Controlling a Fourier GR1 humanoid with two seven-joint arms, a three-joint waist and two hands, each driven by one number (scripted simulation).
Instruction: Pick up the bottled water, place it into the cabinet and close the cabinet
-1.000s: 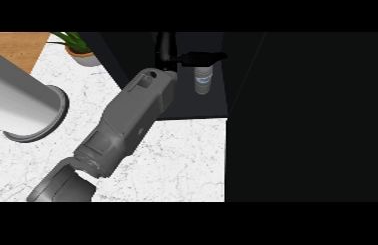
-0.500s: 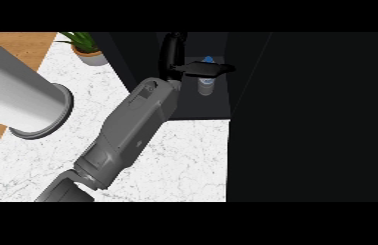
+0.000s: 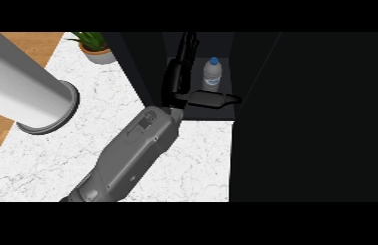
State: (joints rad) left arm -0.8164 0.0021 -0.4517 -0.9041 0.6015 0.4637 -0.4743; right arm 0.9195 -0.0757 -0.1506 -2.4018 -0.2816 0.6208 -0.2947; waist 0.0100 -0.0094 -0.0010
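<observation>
1. A grey forearm (image 3: 129, 159) comes up from the bottom edge and leans toward the top right over the white marble bench (image 3: 196, 161).
2. At the end of that forearm is a black hand (image 3: 181, 76). I cannot tell if it is the right or the left hand, but it looks like the left one.
3. The hand reaches into the dark open cabinet (image 3: 221, 114). Its fingers (image 3: 188, 46) point straight up along the left inner wall, and the thumb (image 3: 214, 99) sticks out to the right. The hand is spread wide and holds nothing.
4. The small clear plastic water bottle with a blue cap (image 3: 212, 75) stands upright inside the cabinet. It is just to the right of the fingers and just above the thumb. It looks free of the hand.
5. A big black panel (image 3: 310, 119) fills the right side of the view.
6. On the left, a fat grey round post with a wider round foot (image 3: 33, 96) rests on the bench.
7. Far back at the top left, a green plant in a small pot (image 3: 94, 45) stands near a strip of brown wood (image 3: 29, 41).
</observation>
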